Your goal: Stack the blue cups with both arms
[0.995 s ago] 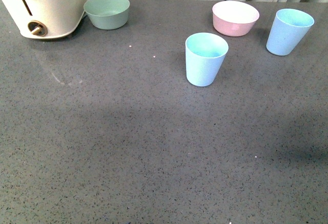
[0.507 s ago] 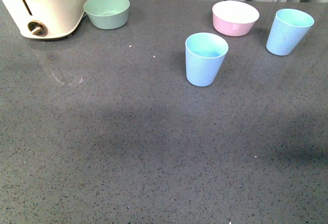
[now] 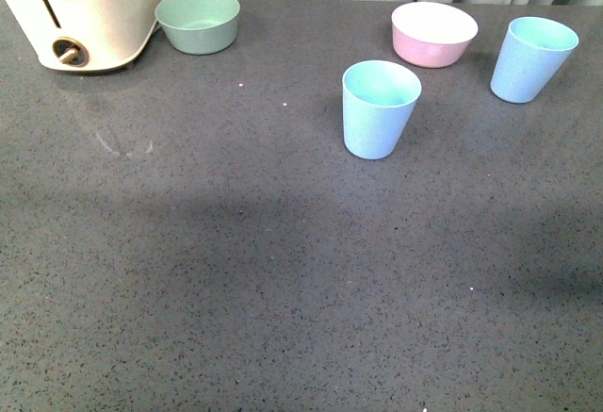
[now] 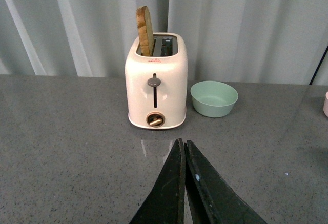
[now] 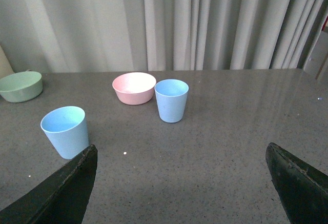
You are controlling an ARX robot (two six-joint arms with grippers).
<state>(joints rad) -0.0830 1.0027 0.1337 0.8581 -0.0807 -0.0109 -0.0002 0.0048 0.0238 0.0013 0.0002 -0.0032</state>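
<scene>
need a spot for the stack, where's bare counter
Bare: the near half of the counter, in front of the near blue cup, and the stretch between it and the green bowl. Crowded: around the pink bowl and far blue cup.

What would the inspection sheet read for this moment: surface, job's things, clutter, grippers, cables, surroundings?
Surface: dark grey speckled countertop, a faint smear in front of the toaster.
Job's things: near blue cup and far blue cup, both upright, apart, not stacked.
Clutter: pink bowl between the cups; green bowl beside a cream toaster with a slice of bread in one slot.
Grippers: left gripper shut, empty; right gripper open wide, empty. Neither shows in the front view.
Cables: none clearly seen; a thin dark line at the edge of the left wrist view cannot be identified.
Surroundings: pale curtain behind the countertop.
</scene>
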